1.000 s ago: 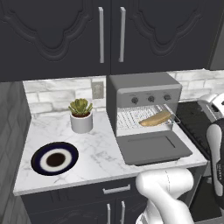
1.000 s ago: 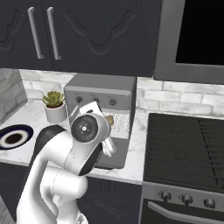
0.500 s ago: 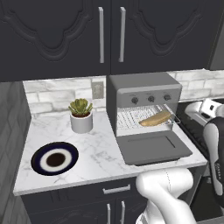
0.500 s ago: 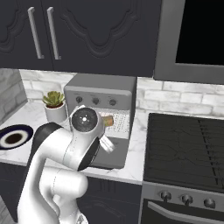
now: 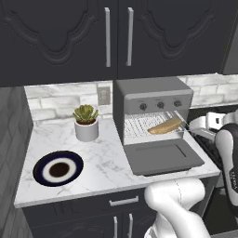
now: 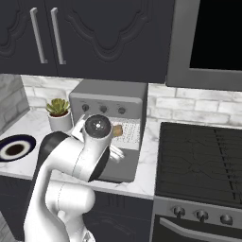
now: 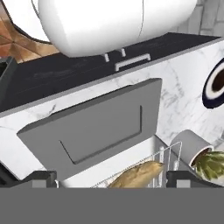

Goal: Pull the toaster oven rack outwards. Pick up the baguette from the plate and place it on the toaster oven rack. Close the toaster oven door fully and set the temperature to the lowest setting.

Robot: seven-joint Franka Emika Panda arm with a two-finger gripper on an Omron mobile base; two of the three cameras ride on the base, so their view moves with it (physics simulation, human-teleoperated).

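**Baguette on the rack, oven door still down**

The toaster oven sits at the back right of the marble counter, its door lying flat open toward the front edge. The wire rack is drawn out over the door, and the baguette lies across it — toward its right side. The plate rests bare near the counter's front left corner, a potted plant behind it. The gripper hangs above the rack, fingers spread wide and holding nothing — the baguette shows between the tips.
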